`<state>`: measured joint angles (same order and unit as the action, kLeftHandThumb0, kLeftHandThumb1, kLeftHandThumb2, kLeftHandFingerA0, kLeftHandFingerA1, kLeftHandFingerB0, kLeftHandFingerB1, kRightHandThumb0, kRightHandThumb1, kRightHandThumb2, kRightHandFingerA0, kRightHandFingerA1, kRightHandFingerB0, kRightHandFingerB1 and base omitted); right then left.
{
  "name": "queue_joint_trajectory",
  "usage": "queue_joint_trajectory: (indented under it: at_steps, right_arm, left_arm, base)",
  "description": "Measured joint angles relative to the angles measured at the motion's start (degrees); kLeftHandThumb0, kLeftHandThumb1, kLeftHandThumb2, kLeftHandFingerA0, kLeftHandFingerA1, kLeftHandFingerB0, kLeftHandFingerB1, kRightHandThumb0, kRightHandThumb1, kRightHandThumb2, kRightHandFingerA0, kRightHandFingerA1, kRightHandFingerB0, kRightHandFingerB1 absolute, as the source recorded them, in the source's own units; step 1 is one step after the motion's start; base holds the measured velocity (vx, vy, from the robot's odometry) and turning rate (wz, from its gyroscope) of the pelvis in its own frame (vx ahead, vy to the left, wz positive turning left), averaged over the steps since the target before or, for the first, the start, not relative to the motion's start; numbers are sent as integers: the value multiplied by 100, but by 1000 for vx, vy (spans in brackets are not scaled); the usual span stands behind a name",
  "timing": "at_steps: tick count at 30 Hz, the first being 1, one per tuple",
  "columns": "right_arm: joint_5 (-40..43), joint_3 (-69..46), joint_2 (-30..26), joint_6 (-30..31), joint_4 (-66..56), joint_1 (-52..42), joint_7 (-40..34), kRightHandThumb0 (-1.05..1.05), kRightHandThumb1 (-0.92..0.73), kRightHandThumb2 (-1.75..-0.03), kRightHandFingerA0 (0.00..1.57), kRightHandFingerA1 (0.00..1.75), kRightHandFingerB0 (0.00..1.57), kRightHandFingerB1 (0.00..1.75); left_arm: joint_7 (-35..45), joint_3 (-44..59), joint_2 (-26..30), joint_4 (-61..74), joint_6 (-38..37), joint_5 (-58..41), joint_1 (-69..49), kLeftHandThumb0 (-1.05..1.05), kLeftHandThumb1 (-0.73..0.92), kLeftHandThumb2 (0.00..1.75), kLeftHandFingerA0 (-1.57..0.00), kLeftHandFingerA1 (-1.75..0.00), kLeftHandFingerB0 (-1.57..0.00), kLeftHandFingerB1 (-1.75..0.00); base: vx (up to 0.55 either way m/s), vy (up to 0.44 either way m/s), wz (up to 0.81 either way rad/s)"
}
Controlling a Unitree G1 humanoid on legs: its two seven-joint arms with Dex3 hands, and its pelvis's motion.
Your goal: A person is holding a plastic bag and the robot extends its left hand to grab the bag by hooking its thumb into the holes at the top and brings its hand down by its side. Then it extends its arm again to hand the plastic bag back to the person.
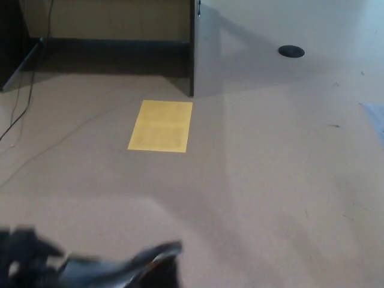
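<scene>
**Blurred left hand at the bottom left edge**

A dark, motion-blurred left hand (90,267) is seen at the lower left of the frame; whether it is open or closed cannot be told. The plastic bag cannot be made out. A yellow sheet (160,126) lies on the floor (270,192) at upper centre.

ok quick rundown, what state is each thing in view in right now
left hand: at the bottom left edge, blurred, open or shut unclear
yellow sheet: flat on the floor, apart from the hand
black cable: loose across the floor at left
round black floor port: set in the floor, far right
plastic bag: not visible
right hand: not in view
</scene>
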<state>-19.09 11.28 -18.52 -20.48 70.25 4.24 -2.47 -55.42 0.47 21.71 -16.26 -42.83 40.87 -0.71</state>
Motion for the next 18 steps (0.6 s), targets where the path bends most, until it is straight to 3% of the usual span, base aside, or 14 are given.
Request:
queue_joint_trajectory:
  at_steps: [4,6,7,8,9,10,11,12,13,15,16,17,18]
  right_arm:
    - [1,-7,-1,3,-36,2,-8,-40,-73,-62,68,53,58,41]
    - [1,-11,-1,3,-51,2,-8,-40,-73,-63,67,51,56,41]
    - [1,-10,-1,1,-58,4,-8,-41,-73,-62,67,54,58,41]
    - [0,-10,-2,-1,-62,5,-8,-41,-73,-62,67,55,58,41]
    - [1,-11,-4,-2,-62,9,-8,-40,-73,-62,67,67,59,41]
    - [1,-11,-4,-3,-64,11,-8,-40,-73,-62,67,67,59,41]
    - [2,-15,-5,-4,-68,9,-8,-41,-73,-62,67,64,57,41]
    - [1,-20,-6,-5,-87,12,-8,-41,-73,-62,68,63,58,41]
    - [1,-20,-6,-6,-92,13,-8,-41,-73,-62,68,60,59,41]
    - [1,-22,-7,-13,-118,24,-9,-41,-73,-62,68,53,59,41]
    - [0,-21,-9,-13,-119,25,-9,-41,-73,-62,68,57,59,41]
    - [-2,-21,-12,-12,-121,28,-9,-41,-73,-62,68,57,59,41]
    - [-1,-22,-12,-12,-127,37,-9,-41,-73,-62,68,56,59,41]
  left_arm:
    - [361,120,-3,421,302,-50,681,-9,65,91,-92,-174,-79,-139]
    - [561,138,-5,582,501,-52,1081,-9,65,93,-91,-174,-77,-140]
    - [642,139,-5,643,567,-60,1221,-8,55,111,-120,-135,-88,-111]
    - [735,136,-12,692,640,-75,1383,-6,58,101,-94,-173,-82,-129]
    - [847,127,-34,729,729,-88,1592,-6,62,91,-93,-169,-84,-124]
    - [899,117,-48,745,774,-91,1702,-6,62,91,-93,-169,-84,-124]
    - [987,83,-79,746,848,-91,1899,-12,54,101,-123,-135,-91,-110]
    - [1110,29,-124,741,947,-91,2172,-15,56,97,-122,-135,-88,-110]
    - [1137,20,-135,738,968,-92,2226,-13,72,72,-92,-169,-73,-135]
    - [1323,-112,-224,578,1127,-82,2757,-18,77,68,-83,-170,-66,-144]
    - [1365,-167,-261,507,1177,-68,2914,-28,60,95,-117,-138,-79,-117]
    - [1413,-243,-347,422,1255,-49,3116,-28,60,95,-117,-138,-79,-117]
    - [1462,-324,-435,350,1333,-34,3317,-18,76,66,-92,-171,-67,-146]
  base:
    - [0,0,0]
    - [0,0,0]
    - [0,0,0]
    - [0,0,0]
    - [0,0,0]
    - [0,0,0]
    - [0,0,0]
    - [0,0,0]
    - [0,0,0]
    - [0,0,0]
    - [0,0,0]
    - [0,0,0]
    - [0,0,0]
